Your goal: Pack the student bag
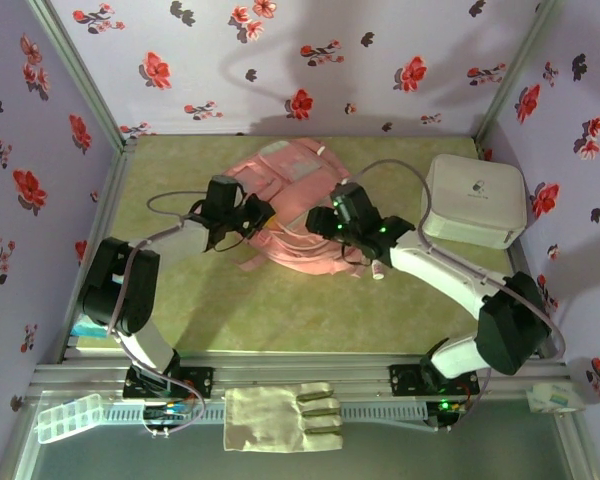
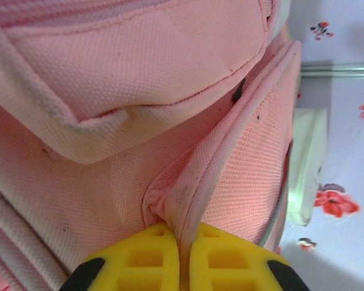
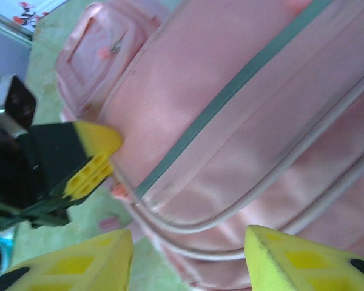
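Left tool clamped shut, right tool jaws apart, both arms stretched forward.

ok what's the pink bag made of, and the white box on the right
Student bag: matte woven cloth, probably synthetic; close up it shows weave grain, stitched piping and soft folds. White box: likely smooth hard plastic, judging by its rounded moulded corners, though it's too distant to confirm.

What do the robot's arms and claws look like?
The left arm and right arm are white tubes with black joints, trailed by grey cables. Green lights glow near the right wrist. The left claw and right claw have yellow, grid-holed fingers on black mounts.
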Controlling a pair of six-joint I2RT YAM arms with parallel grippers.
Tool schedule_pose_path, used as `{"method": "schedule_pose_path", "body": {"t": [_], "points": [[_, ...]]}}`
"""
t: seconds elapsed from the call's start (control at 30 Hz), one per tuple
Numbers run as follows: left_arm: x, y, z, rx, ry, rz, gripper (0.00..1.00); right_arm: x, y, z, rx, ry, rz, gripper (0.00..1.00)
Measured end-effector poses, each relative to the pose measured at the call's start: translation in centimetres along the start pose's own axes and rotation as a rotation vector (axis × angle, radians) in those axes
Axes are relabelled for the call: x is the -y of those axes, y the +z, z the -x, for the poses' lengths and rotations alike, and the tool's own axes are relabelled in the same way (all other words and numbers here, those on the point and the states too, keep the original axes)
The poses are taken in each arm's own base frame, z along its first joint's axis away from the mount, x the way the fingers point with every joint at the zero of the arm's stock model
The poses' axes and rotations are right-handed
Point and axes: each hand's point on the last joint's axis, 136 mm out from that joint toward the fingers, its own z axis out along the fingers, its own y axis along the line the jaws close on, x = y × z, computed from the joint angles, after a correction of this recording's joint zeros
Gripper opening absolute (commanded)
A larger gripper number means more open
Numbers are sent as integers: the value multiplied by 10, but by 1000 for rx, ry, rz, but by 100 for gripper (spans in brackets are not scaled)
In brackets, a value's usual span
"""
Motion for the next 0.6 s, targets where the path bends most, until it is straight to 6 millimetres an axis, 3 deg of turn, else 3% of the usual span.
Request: {"method": "schedule_pose_path", "body": {"t": [0.13,0.3,0.6], "points": [[6,2,-2,9,-36,-26,0,-11,7,-25,-35,75,31,46],[9,3,-3,15,-64,-42,0,-26,24,-39,-48,175,62,40],[11,4,-3,19,-70,-50,0,-23,60,-57,-51,310,19,37]]}}
